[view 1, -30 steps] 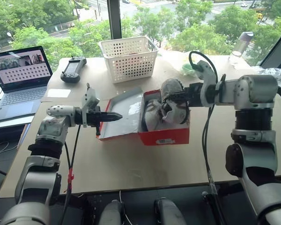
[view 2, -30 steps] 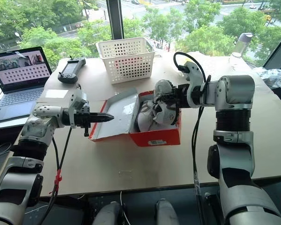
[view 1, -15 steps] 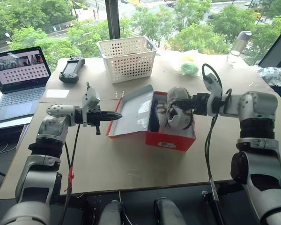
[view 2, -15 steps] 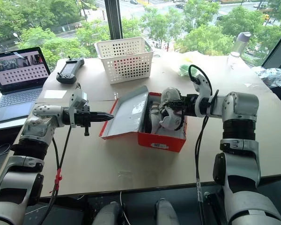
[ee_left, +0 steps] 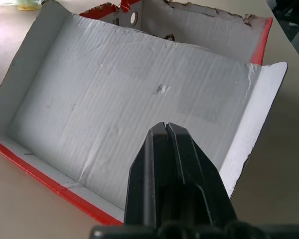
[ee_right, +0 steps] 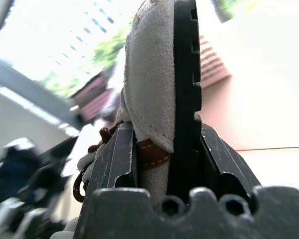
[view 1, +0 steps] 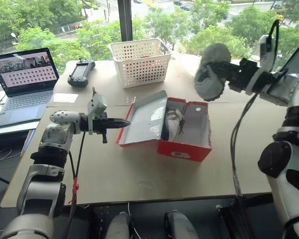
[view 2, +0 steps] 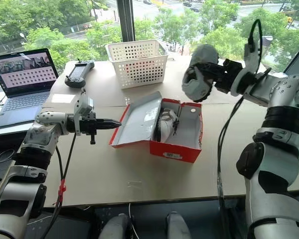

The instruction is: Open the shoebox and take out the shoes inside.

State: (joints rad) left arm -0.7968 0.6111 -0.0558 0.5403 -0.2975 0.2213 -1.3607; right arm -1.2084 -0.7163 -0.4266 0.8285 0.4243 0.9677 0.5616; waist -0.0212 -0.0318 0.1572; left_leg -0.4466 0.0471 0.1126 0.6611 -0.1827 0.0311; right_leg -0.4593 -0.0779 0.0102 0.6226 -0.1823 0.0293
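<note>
— Lifted clear since a second ago: the right pincer (view 2: pixel 217 74), then down inside the shoebox (view 2: pixel 164 130), now holds one shoe (view 2: pixel 198 72) up in the air, above and beyond the box's right end. Its fingers are clamped on that shoe, one on each side of it.

— And the box itself?

— It sits open on the table (view 2: pixel 139 174), turned a bit from where it lay. Its hinged lid (view 2: pixel 139 118) leans out to the left, grey-white inside showing. The other shoe (view 2: pixel 167 123) lies in the left part of the box; the right part is bare.

— The left pincer (view 1: pixel 120 122)?

— Fingers pressed together, level, pointing at the lid's edge and just short of it.

— Farther back?

— A white perforated basket (view 2: pixel 138 60) stands past the box; I can't see into it. A laptop (view 2: pixel 25 79) sits far left.
</note>
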